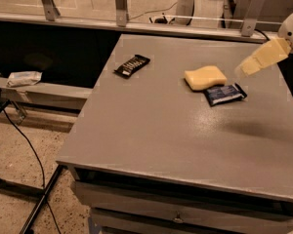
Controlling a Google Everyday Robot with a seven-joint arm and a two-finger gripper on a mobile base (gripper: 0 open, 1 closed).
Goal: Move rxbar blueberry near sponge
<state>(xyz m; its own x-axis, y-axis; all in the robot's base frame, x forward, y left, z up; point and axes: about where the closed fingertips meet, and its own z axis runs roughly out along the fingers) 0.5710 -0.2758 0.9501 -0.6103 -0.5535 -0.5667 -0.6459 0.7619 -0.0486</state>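
Observation:
The rxbar blueberry (224, 93), a flat navy-blue wrapped bar with white print, lies on the grey table (151, 126) at the right. It sits just right of and touching or nearly touching the sponge (205, 77), a pale yellow wavy-edged block. My gripper (250, 66) with pale yellow fingers hangs in the air at the right edge of the view, above and to the right of the bar, apart from it and holding nothing.
A narrow black wrapped bar (132, 65) lies at the table's back left. A metal railing (119, 4) runs behind the table. A crumpled white item (22, 78) lies on a low ledge at the left. Cables cross the floor at lower left.

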